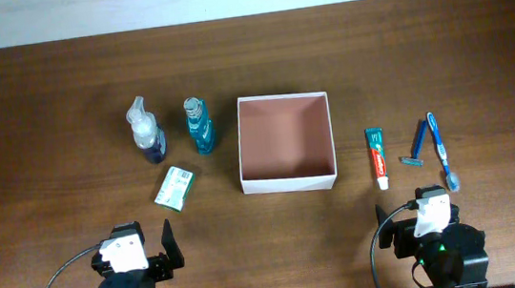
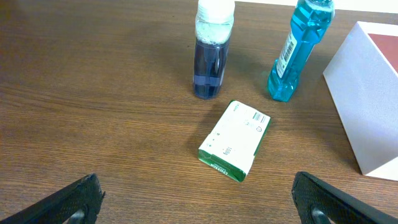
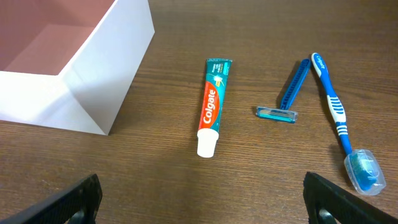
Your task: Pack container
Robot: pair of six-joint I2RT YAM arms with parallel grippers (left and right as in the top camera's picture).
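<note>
The container point(image 1: 289, 181) is a square white box with a pinkish-brown inside, empty, at the table's middle; its wall shows in the left wrist view point(image 2: 364, 106) and the right wrist view point(image 3: 93, 74). Left of it stand a dark blue spray bottle point(image 1: 147, 132) point(image 2: 209, 56) and a teal bottle point(image 1: 201, 125) point(image 2: 295, 50), with a green-and-white soap box point(image 1: 175, 187) point(image 2: 235, 140) lying nearer me. Right of it lie a toothpaste tube point(image 1: 377, 157) point(image 3: 212, 106), a blue razor point(image 1: 415, 149) point(image 3: 287, 93) and a blue toothbrush point(image 1: 442, 148) point(image 3: 342, 124). My left gripper point(image 2: 199, 202) and right gripper point(image 3: 202, 202) are open and empty, near the front edge.
The wooden table point(image 1: 43, 109) runs to a pale wall at the back. Both arm bases sit at the front, left point(image 1: 128, 282) and right point(image 1: 438, 250), each with a black cable.
</note>
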